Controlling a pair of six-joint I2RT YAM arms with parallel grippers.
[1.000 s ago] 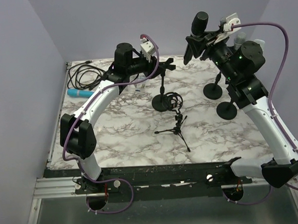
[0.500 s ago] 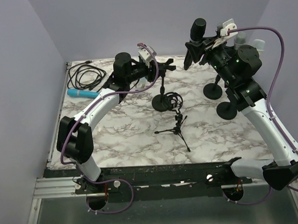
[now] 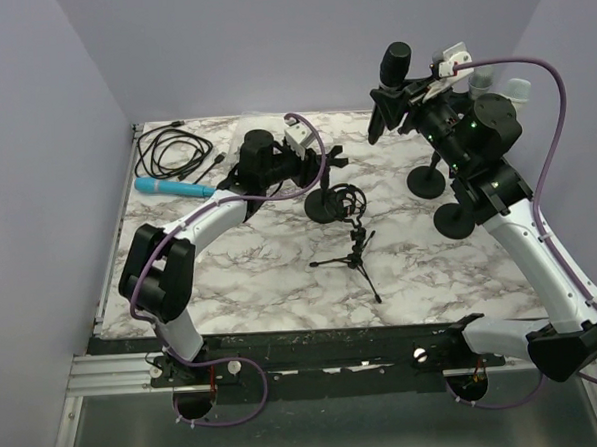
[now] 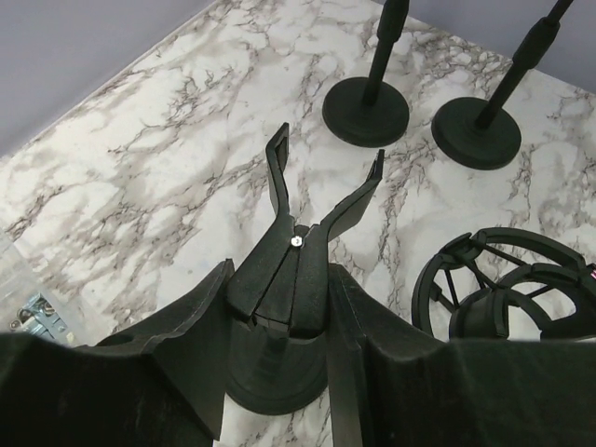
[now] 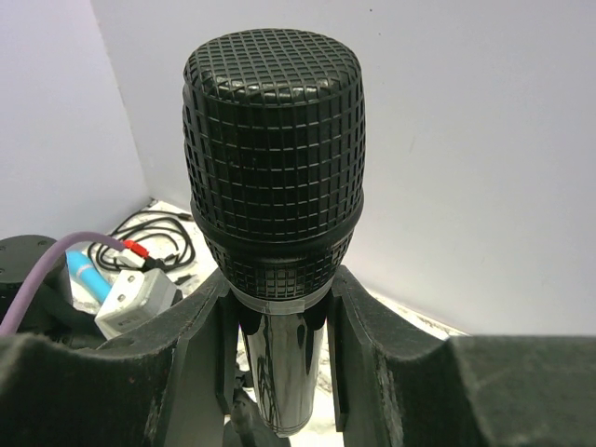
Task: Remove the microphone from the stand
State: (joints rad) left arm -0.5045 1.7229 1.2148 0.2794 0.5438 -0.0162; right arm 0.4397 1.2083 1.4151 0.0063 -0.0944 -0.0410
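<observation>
right pincer (image 5: 279,291) grips microphone (image 5: 273,140) aloft | left pincer (image 4: 279,284) clamps stand (image 4: 326,207) | well apart

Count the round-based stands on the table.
3. The middle stand is gripped at its clip by the left tool; the far stand and near stand are farther right. None seems hidden.

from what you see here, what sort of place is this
Probably a robot test cell, not a studio: a marble-pattern table boxed in by plain lilac walls, with microphone stands and a coiled cable.
</observation>
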